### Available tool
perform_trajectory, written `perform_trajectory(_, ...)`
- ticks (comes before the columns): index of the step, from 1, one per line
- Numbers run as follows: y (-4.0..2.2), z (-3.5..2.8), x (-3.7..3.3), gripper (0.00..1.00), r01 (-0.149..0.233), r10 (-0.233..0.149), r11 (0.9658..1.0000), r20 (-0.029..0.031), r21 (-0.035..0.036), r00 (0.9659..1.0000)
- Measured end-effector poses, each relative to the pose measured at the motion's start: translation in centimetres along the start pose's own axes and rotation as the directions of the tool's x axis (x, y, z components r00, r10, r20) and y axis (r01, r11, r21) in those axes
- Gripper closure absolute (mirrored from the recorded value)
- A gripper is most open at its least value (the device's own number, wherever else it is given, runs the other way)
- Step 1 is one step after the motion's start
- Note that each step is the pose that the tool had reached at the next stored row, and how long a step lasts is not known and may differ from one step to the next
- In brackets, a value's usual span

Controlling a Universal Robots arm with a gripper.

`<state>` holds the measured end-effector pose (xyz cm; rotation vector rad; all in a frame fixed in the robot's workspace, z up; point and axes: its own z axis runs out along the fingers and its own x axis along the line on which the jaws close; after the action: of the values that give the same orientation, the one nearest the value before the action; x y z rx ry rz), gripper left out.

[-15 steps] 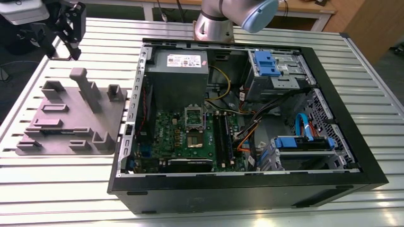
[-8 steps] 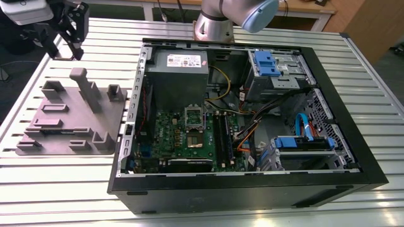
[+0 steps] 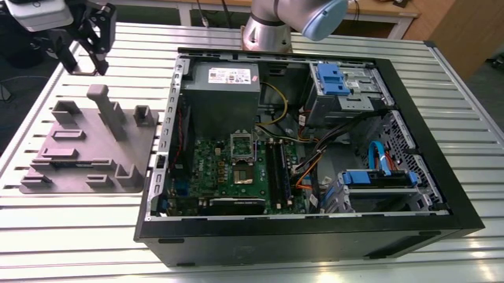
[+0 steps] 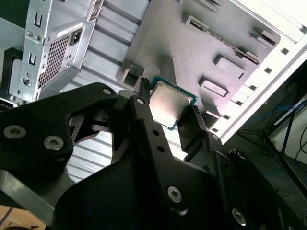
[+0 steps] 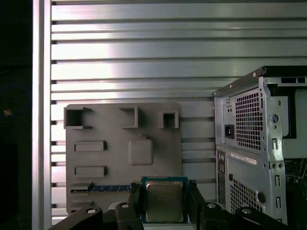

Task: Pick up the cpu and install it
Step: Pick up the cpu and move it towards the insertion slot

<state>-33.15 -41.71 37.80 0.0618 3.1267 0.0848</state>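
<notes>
Black jaws are closed on the cpu, gripping two opposite edges, its silver top showing in both wrist views. Beyond it, below, lies the grey plate on the ribbed bench. The open computer case stands just beside the plate.

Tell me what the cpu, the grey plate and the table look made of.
The cpu: silver metal lid with dull sheen, green board rim. The grey plate: matte, probably plastic, no glare. The table: ribbed metal, likely aluminium, bright reflections.
</notes>
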Motion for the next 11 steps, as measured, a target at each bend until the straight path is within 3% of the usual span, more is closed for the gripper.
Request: perform_trajectory(11, 0.03, 0.01, -0.85, 0.53, 0.0, 0.0, 1.0, 0.0, 0.0, 1.0)
